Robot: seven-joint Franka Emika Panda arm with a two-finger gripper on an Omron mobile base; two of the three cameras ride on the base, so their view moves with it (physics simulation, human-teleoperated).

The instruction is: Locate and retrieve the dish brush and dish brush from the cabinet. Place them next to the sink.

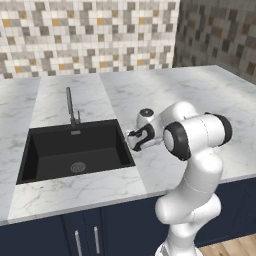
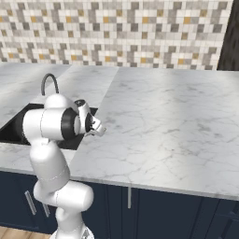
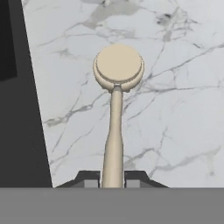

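Pale tan wooden dish brush [image 3: 115, 127] pinched by the handle between the two dark fingertips [image 3: 89, 178], jaws closed tight on the slim shaft. Round head pointing away from the hand, held over white marble counter [image 3: 175, 109] with grey veining. Hard to judge from the hand view whether the head touches the marble or hangs just above it. Black edge of the sink [image 3: 17, 113] running down the left of that view, just beside the brush.

From the left base view: gripper [image 1: 131, 140] low over the counter, right at the sink's right rim [image 1: 127, 150], wrist folded in close to the arm's white elbow. Black rectangular basin with round steel drain [image 1: 78, 167] and slim grey tap [image 1: 71, 107] behind it. From the right base view: same hand [image 2: 99, 128] at the near right corner of the sink [image 2: 14, 128], arched tap [image 2: 49, 81] beyond. Brush itself too small to make out in either base view. Mosaic tile wall [image 1: 90, 35] behind, navy drawers [image 1: 85, 232] with silver handles below the counter.
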